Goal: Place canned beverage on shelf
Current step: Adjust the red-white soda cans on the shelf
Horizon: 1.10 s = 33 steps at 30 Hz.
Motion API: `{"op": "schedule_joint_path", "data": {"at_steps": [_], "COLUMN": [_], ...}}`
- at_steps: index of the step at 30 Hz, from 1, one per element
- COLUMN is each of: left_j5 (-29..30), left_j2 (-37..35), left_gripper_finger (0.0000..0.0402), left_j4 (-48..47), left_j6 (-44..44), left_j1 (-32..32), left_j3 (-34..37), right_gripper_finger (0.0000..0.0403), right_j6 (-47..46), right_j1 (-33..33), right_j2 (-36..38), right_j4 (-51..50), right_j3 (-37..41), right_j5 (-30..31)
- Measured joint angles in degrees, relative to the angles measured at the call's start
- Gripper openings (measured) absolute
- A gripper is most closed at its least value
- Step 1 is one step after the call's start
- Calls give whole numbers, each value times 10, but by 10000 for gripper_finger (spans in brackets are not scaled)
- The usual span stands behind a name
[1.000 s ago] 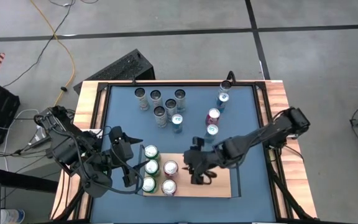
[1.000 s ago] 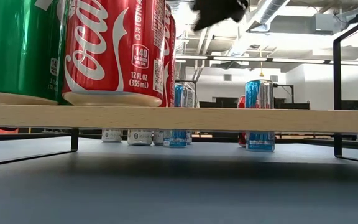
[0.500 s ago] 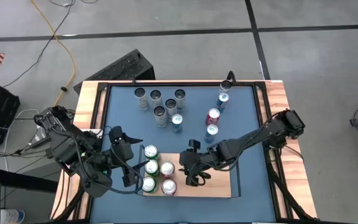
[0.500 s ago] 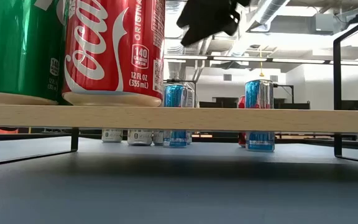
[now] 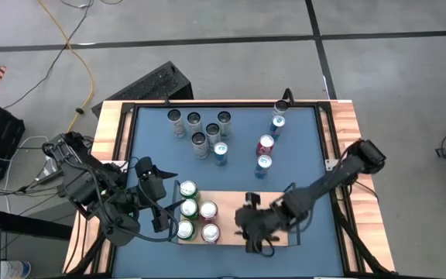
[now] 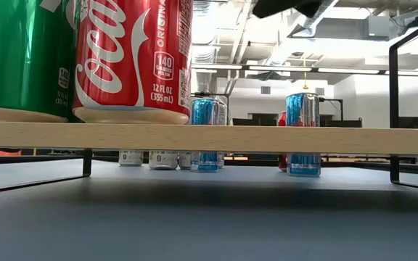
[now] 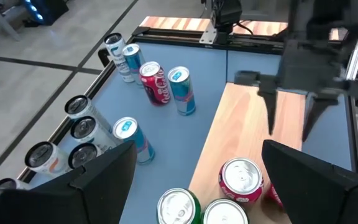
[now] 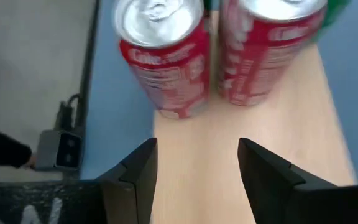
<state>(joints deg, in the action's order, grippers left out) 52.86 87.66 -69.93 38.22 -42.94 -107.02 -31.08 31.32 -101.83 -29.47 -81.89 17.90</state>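
On the blue table point(image 5: 308, 132), loose cans point(image 5: 207, 133) stand beyond the shelf point(image 5: 273, 203); both grippers gape empty.

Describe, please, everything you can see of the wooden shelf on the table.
The shelf is a flat rectangular board of light wood, raised above the blue tabletop on thin black metal rails at its short ends. It sits at the table's near edge. Five cans, three green and two red, stand upright clustered on its left end; the rest is bare. The open right gripper hovers above it, touching nothing.
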Motion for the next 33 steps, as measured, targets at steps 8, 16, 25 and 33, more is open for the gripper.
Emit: {"op": "schedule_joint_path", "data": {"at_steps": [8, 16, 25, 33], "left_j5": [-2, -21, -21, -21], "left_j2": [0, 0, 0, 0], "left_gripper_finger": [332, 332, 332, 332], "left_j4": [-1, -1, -1, -11], "left_j6": [-5, -12, -22, -22], "left_j1": [0, 0, 0, 0], "left_j3": [0, 0, 0, 0], "right_gripper_finger": [204, 204, 204, 204], "right_j6": [-32, -30, -1, 2], "right_j1": [12, 13, -9, -26], "right_j2": [-50, -55, -55, -55], "right_j4": [87, 105, 124, 125], "right_j3": [0, 0, 0, 0], "right_j5": [30, 39, 32, 32]}}
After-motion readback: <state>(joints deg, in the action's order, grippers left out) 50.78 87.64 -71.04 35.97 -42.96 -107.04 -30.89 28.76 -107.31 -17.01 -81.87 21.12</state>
